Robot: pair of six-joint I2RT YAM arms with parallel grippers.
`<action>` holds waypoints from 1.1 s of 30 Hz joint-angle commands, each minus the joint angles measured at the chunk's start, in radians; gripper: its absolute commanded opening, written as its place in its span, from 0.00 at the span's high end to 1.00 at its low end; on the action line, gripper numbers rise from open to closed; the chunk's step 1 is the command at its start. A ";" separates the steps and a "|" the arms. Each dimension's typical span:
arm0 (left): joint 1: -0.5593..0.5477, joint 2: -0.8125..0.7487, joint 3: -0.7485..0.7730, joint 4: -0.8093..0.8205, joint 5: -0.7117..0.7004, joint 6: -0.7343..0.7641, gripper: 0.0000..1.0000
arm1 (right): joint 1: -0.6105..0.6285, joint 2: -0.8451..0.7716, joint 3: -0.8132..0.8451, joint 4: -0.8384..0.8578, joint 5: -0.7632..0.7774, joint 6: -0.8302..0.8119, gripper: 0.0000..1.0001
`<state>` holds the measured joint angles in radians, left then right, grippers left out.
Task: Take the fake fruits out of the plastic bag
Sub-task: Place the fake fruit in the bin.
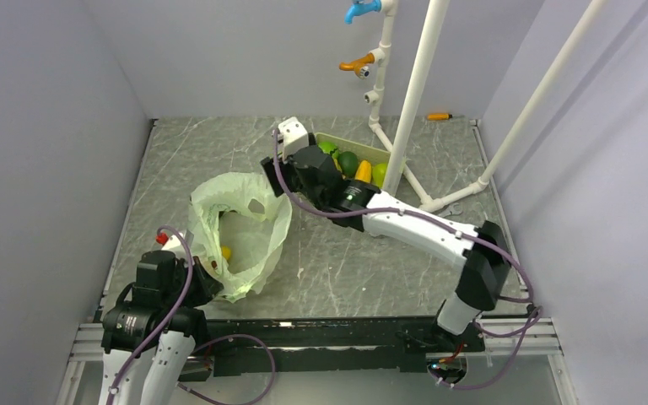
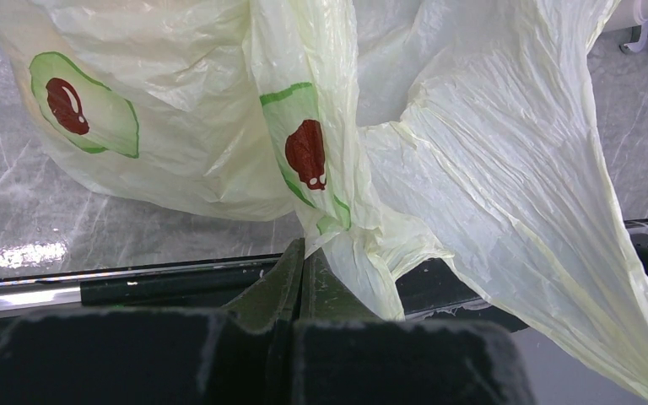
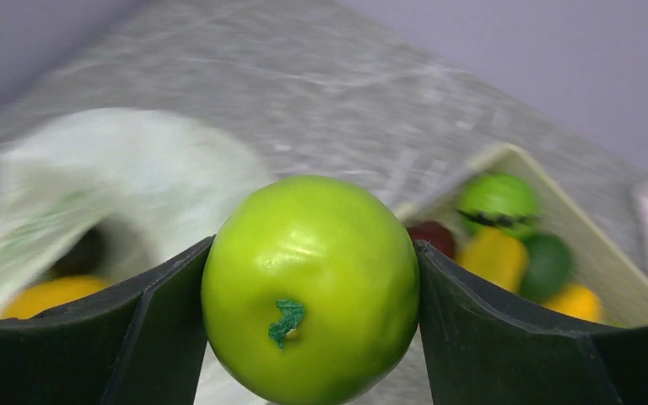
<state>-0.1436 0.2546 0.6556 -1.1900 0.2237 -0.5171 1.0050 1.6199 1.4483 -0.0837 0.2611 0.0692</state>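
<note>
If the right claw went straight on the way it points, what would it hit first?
Probably the marble table, on the bare stretch between the plastic bag and the tray. The green apple in the right gripper hides the exact line, so the bag's edge is possible.

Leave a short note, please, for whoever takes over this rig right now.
Left gripper: shut on the bag's edge; the bag mouth is open.
Right gripper: closed on a bright green fruit, in the air between bag and tray.
Done: several fruits lie in the tray.
Left: set this one down, probably in the tray; at least one yellow fruit is in the bag.
</note>
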 commanded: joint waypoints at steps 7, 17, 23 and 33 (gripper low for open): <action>0.006 -0.010 -0.003 0.024 0.017 0.002 1.00 | -0.211 0.322 0.186 -0.292 0.615 -0.028 1.00; 0.006 -0.011 -0.003 0.020 0.015 -0.001 1.00 | -0.282 0.492 0.311 -0.408 0.650 0.018 0.83; 0.006 0.004 -0.004 0.026 0.020 0.001 1.00 | -0.282 0.466 0.298 -0.416 0.584 0.007 0.35; 0.007 0.016 -0.004 0.030 0.022 0.002 1.00 | -0.236 0.381 0.296 -0.463 0.563 0.025 0.01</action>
<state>-0.1432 0.2592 0.6548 -1.1885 0.2272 -0.5167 0.7341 2.0998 1.7187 -0.5194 0.8265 0.0818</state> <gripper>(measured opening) 0.009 0.988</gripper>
